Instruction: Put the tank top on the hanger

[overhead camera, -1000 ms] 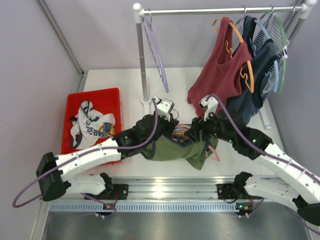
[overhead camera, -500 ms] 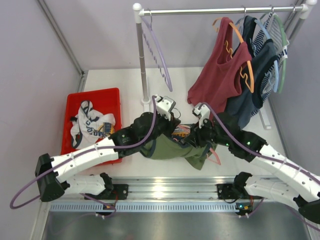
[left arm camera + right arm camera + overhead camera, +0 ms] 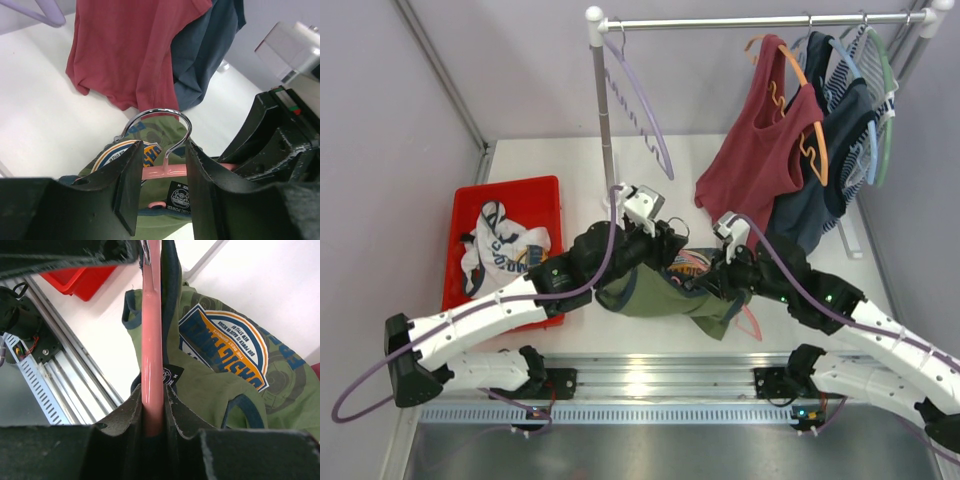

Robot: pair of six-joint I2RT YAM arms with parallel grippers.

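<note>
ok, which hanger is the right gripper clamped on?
The salmon-pink hanger, pinched in the right gripper, olive tank top bunched around it. The lilac hanger hangs bare on the rail; the orange hanger carries a dark red top.

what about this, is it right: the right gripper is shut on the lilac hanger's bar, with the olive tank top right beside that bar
Not quite: the right gripper is shut on the bar of the salmon-pink hanger, not the lilac hanger, which hangs on the rail. The right wrist view shows it; the olive tank top is right beside that bar.
</note>
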